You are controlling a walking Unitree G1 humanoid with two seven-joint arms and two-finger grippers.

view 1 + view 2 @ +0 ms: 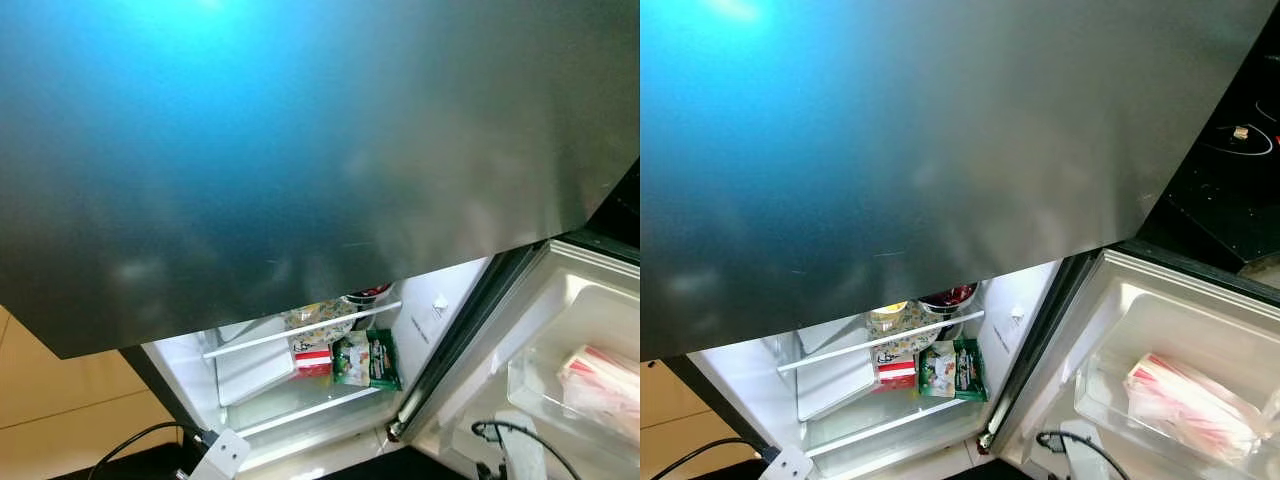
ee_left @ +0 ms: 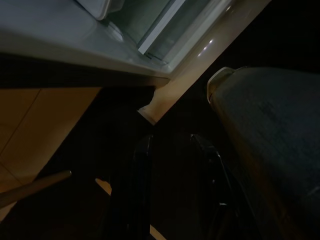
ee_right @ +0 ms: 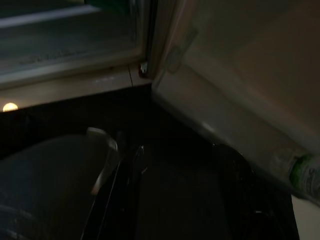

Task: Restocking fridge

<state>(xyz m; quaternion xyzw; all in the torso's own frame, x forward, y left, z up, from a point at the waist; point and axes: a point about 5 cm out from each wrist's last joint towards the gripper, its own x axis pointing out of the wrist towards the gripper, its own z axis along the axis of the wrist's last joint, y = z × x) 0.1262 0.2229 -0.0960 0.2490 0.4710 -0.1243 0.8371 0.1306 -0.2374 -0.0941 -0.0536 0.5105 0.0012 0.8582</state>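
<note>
The open fridge point(image 1: 440, 300) fills the head view; its grey upper door point(image 1: 300, 150) covers the top. At 6 o'clock inside lie a green packet point(image 1: 368, 358) and a red-white carton point(image 1: 313, 359). Left gripper point(image 2: 170, 190) and right gripper point(image 3: 185, 195) hang low, fingers apart, holding nothing.

Black-fingered left hand point(image 2: 172, 192), black cable point(image 1: 140, 440) beside.

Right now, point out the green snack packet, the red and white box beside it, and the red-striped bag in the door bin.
green snack packet point(image 1: 368, 359), left eye view, middle of its front.
red and white box point(image 1: 313, 359), left eye view, its front face.
red-striped bag point(image 1: 1188, 404), right eye view, middle of the bag.
</note>
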